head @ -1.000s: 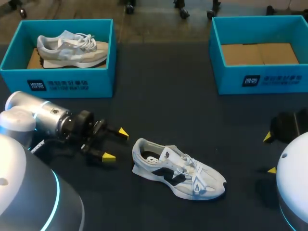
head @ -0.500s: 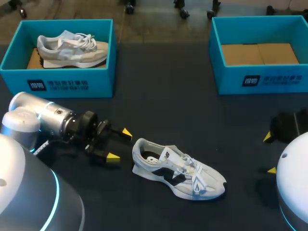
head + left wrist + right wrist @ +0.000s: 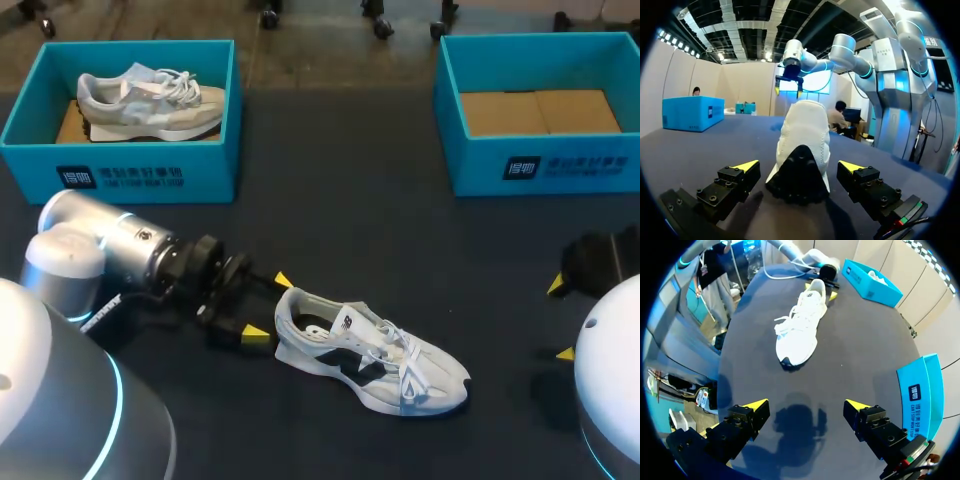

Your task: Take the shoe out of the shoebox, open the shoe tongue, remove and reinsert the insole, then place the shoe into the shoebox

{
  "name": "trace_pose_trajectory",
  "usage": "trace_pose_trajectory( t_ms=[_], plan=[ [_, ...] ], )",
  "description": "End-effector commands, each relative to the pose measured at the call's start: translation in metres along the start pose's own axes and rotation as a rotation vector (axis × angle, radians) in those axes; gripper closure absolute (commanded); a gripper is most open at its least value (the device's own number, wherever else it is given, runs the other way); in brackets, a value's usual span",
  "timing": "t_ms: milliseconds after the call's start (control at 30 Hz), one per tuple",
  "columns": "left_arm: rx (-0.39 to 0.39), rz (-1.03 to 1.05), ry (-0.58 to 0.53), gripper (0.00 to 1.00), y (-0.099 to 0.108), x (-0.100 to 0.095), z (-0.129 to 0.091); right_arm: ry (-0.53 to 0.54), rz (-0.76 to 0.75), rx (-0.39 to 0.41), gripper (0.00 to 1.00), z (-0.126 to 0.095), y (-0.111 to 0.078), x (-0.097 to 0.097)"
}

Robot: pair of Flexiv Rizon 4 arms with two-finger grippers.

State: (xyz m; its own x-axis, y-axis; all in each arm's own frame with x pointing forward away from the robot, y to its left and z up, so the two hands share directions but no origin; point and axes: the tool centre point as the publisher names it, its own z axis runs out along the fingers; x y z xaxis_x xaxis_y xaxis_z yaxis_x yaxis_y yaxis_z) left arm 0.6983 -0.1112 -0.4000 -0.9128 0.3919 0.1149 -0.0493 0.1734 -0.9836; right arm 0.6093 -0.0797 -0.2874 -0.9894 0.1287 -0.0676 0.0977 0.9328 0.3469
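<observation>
Head view: right gripper (image 3: 560,320) mostly hidden behind right arm (image 3: 610,370); only its two yellow tips show. Right box (image 3: 540,165) cut by the edge. Both arms run off the lower corners, left arm (image 3: 110,250) too. Insole inside the shoe (image 3: 370,350) too small to tell. Left wrist view: shoe seen heel-on, toe and laces hidden behind the heel. Right wrist view: left gripper (image 3: 822,285) tiny at the heel, contact unreadable; right box clear of the black rim.

You have a dark table (image 3: 340,210). The left shoebox (image 3: 120,178), blue, stands at its far left corner, and the right shoebox (image 3: 560,168), also blue, at the far right corner. A white shoe (image 3: 370,352) stands on its sole near the middle of the near edge.
</observation>
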Motion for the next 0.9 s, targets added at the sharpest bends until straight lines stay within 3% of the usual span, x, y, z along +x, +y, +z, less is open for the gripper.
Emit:
trace_pose_trajectory(
  t_ms=[33,900],
  plan=[
    [-0.003,0.000,0.007,0.00,0.003,-0.006,0.008,-0.003,0.000,0.003,0.00,0.000,0.000,0.002],
    [-0.032,-0.015,-0.008,0.00,0.010,-0.001,0.029,-0.003,0.000,0.003,0.00,0.000,0.000,0.002]
  ],
)
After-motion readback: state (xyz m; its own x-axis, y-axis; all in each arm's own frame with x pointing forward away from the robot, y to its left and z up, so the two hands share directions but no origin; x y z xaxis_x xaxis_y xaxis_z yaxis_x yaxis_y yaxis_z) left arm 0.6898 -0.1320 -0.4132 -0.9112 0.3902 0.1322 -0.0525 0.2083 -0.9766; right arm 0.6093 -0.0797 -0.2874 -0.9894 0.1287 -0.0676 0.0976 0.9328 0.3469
